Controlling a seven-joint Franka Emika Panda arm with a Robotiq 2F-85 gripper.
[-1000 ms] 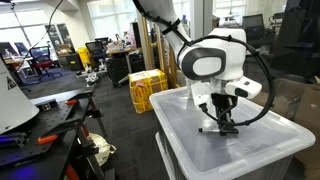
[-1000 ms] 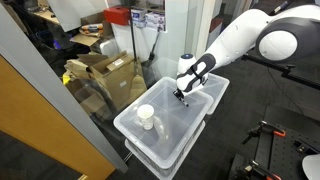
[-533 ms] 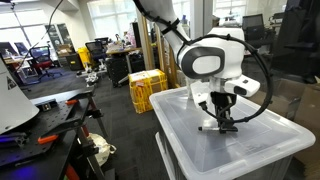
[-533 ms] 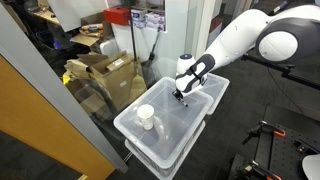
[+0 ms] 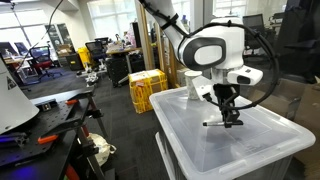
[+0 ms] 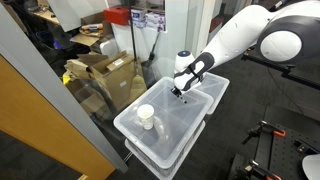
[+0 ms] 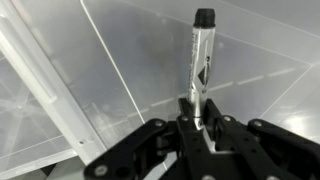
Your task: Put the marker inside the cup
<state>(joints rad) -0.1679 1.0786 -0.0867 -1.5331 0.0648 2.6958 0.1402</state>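
Observation:
My gripper [image 7: 198, 122] is shut on the marker [image 7: 200, 60], a slim pen with a pale barrel and a black cap that sticks out ahead of the jaws. In both exterior views the gripper [image 5: 228, 118] [image 6: 177, 92] holds the marker [image 5: 218, 123] a little above the lid of the clear plastic bin [image 5: 215, 150]. The whitish cup [image 6: 146, 117] stands upright on the near bin lid, well apart from the gripper. The cup [image 5: 192, 82] also shows behind the arm.
Two clear plastic bins [image 6: 190, 118] stand side by side with a ridge between them. Cardboard boxes [image 6: 105, 70] and a glass partition lie beyond the bins. A yellow crate [image 5: 147, 88] stands on the floor, a cluttered bench [image 5: 45, 120] further off.
My gripper has risen with the marker in it, lifting it off the bin lid, and shifted slightly. The cup has not moved.

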